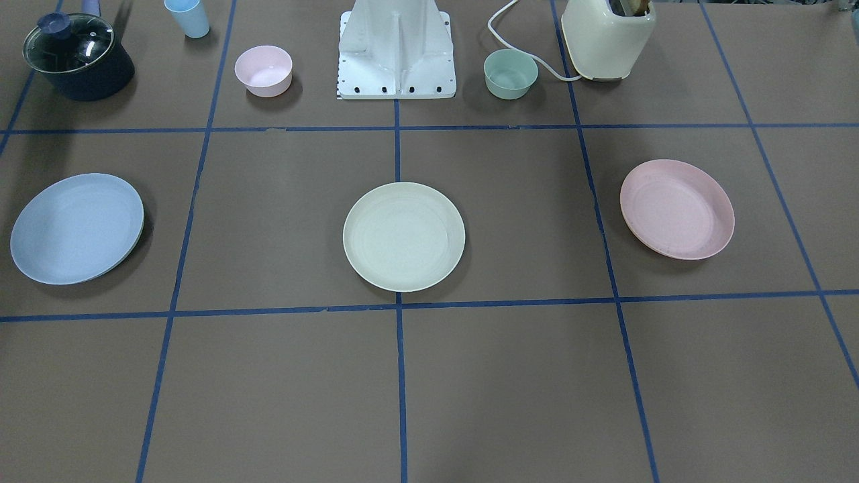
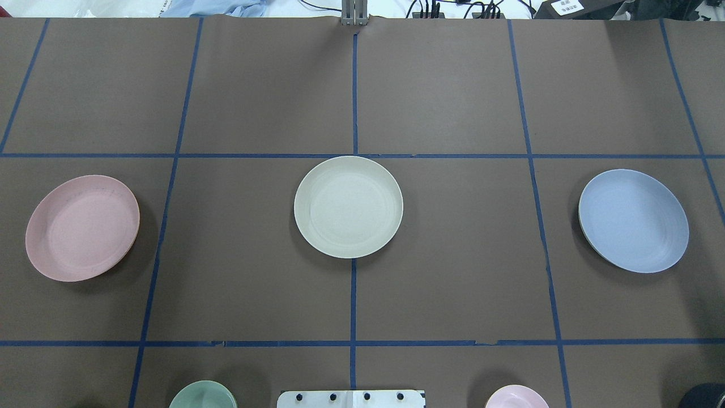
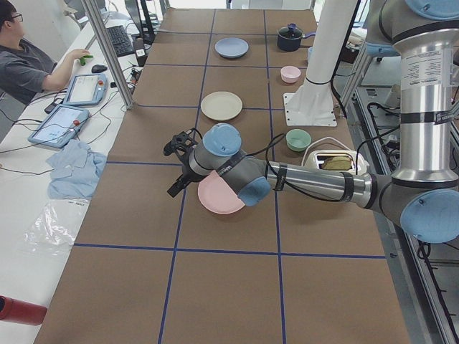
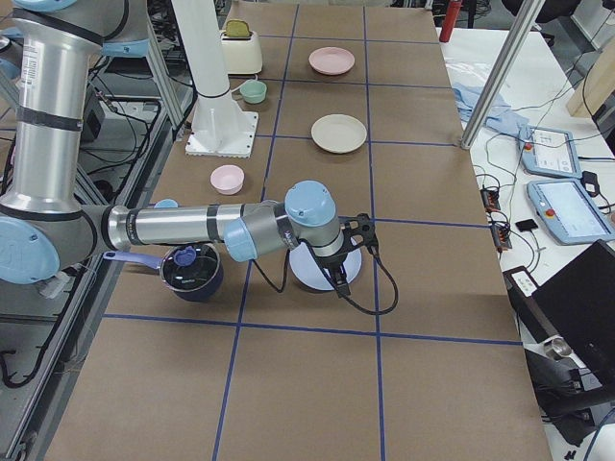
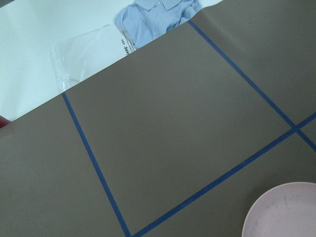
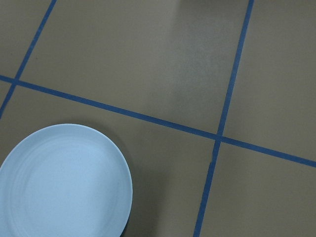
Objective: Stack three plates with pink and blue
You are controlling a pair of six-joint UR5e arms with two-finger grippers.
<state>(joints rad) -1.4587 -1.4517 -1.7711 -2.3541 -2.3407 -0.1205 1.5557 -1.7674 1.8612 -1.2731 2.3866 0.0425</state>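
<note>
Three plates lie apart in a row on the brown table. The cream plate [image 1: 403, 236] is in the middle, the pale pink plate [image 1: 676, 209] on my left side and the pale blue plate [image 1: 76, 228] on my right side. My left gripper [image 3: 172, 168] hovers over the pink plate's [image 3: 215, 195] outer edge; it shows only in the exterior left view, and it is open. My right gripper [image 4: 354, 257] hovers over the blue plate [image 4: 312, 274], partly hiding it; it is open. Neither wrist view shows fingers.
Near the robot base [image 1: 396, 54] stand a small pink bowl [image 1: 263, 70], a small green bowl [image 1: 511, 73], a cream toaster [image 1: 607, 37], a dark lidded pot [image 1: 79, 55] and a blue cup [image 1: 187, 17]. An operator [image 3: 29, 64] sits beyond the far edge.
</note>
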